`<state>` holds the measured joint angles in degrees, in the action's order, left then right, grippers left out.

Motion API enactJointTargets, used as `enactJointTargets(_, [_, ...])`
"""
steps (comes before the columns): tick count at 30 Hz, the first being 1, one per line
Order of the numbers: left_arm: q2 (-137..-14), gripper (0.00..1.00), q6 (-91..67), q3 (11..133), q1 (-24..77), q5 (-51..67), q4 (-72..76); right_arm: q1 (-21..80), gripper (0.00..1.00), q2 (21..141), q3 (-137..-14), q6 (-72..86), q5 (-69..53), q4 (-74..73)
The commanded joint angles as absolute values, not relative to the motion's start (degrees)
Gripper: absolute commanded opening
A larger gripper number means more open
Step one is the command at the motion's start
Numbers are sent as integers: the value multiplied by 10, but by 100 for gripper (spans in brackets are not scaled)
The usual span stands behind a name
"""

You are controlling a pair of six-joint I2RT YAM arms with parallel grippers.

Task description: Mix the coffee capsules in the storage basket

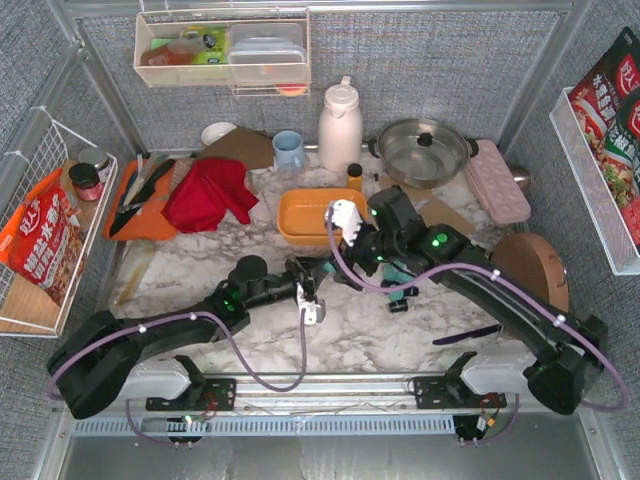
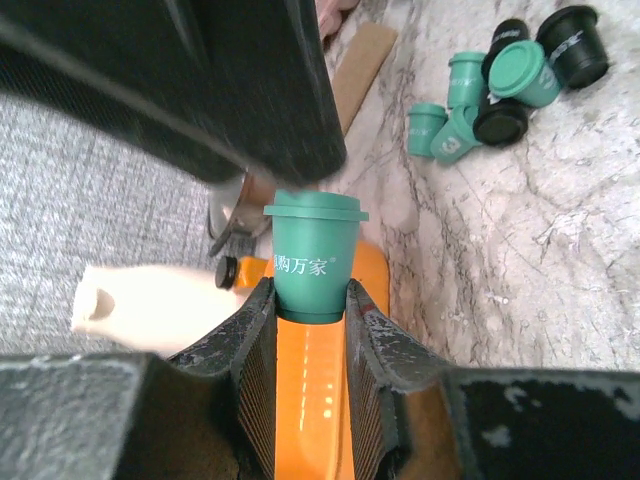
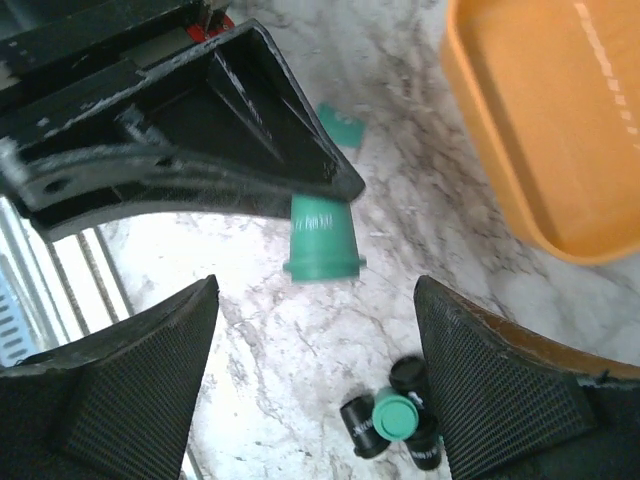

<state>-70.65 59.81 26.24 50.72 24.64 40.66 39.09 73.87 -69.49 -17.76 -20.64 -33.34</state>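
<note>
L pincer [image 2: 310, 297] clamps teal capsule [image 2: 312, 250], white print | basket [image 3: 560, 110] orange, looks shallow

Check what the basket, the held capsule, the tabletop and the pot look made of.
Basket: likely plastic, orange, smooth with a soft sheen, moulded rounded rim. Capsule: teal plastic, matte, white print. Tabletop: marble look, grey veins; could be a printed laminate. Pot: bare steel-like metal, bright glints.
</note>
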Motion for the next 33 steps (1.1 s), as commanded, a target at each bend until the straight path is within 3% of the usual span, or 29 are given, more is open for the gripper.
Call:
enactJointTargets(1, [-733, 16, 526, 261, 491, 189, 484, 392, 84, 679, -662, -147, -114, -257])
enactJointTargets(8, [-807, 15, 330, 277, 434, 126, 605, 390, 85, 539, -509, -87, 172, -71])
enactJointTargets(13, [-857, 15, 183, 340, 401, 17, 596, 385, 85, 481, -411, -68, 312, 27])
enactJointTargets(18, [-903, 17, 69, 417, 367, -16, 534, 377, 85, 453, -350, -67, 313, 69])
enactJointTargets(27, [-965, 18, -2, 512, 351, -56, 437, 374, 85, 429, -333, -54, 306, 67])
enactJointTargets(33, [-1009, 19, -67, 621, 341, -95, 231, 375, 85, 416, -337, -50, 304, 55])
